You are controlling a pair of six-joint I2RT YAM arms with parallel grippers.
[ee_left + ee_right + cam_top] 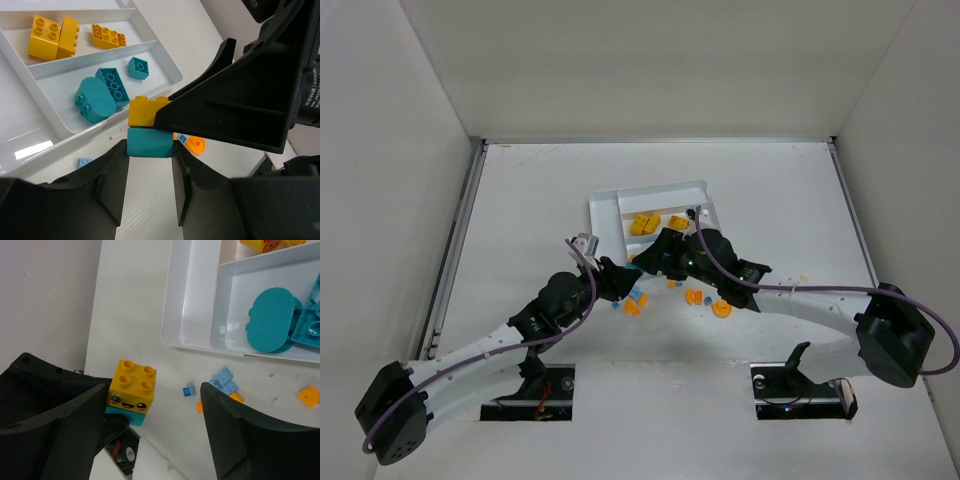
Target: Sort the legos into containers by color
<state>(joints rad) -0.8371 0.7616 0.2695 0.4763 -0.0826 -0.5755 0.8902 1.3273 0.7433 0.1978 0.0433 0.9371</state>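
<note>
White table [520, 220] — left gripper [149, 151] clamped on teal brick [150, 142], yellow brick [142, 112] stacked on top; right gripper [155, 396] — spread wide, stack between its jaws.

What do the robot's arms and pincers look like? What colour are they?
The left arm and right arm are white tubes with chunky black joints, each trailing a purplish-grey cable. The left pincer and right pincer are black, with broad angular fingers.
</note>
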